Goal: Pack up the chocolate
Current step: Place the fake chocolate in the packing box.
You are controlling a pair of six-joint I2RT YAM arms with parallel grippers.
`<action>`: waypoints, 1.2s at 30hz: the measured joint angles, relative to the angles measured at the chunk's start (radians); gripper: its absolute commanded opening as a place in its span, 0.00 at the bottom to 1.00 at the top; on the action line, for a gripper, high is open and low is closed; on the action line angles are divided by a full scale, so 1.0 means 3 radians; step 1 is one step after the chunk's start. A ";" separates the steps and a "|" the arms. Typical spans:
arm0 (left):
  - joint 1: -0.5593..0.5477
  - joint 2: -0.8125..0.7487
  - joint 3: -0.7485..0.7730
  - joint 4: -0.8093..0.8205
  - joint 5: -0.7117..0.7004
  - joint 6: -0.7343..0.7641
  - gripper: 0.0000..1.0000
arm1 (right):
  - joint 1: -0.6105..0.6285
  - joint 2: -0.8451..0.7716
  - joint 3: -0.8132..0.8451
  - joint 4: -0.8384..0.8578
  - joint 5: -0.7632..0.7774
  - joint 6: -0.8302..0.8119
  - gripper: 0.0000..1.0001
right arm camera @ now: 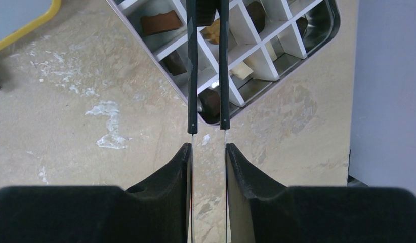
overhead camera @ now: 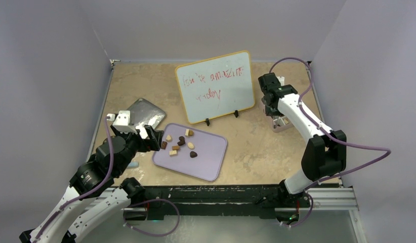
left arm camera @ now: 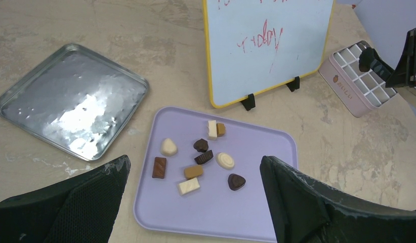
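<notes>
A: Left gripper, what is it doing?
B: It is hanging at the left edge of the lavender tray. Its fingers are standing wide apart and holding nothing.

A: Where is the chocolate lying?
B: About ten pieces are sitting loose in the middle of the tray: dark, tan and cream, some heart-shaped. More are resting in cells of the pink gridded box, which is standing at the far right of the table.

A: What is lying beyond the tray?
B: A shallow silver tin is lying to its far left, just apart from it. A yellow-framed whiteboard with red writing is standing on black feet behind the tray.

A: And the right gripper?
B: It is pointing down over the box. Its fingers are standing narrow. They are pinching a dark chocolate piece at the top edge of the wrist view, above the white dividers.
</notes>
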 measured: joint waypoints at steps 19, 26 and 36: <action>0.0000 -0.0001 0.0000 -0.0001 0.0000 0.0000 1.00 | -0.0008 0.0005 -0.0092 0.0060 -0.0025 0.0000 0.35; 0.0000 -0.0001 0.0000 -0.0001 0.0000 0.0000 1.00 | -0.0008 -0.0043 -0.0094 0.0083 -0.0125 -0.0027 0.33; 0.0000 0.0050 0.0000 -0.0003 -0.0001 0.0000 1.00 | 0.0025 -0.0490 -0.0193 0.0084 -0.0621 -0.0072 0.33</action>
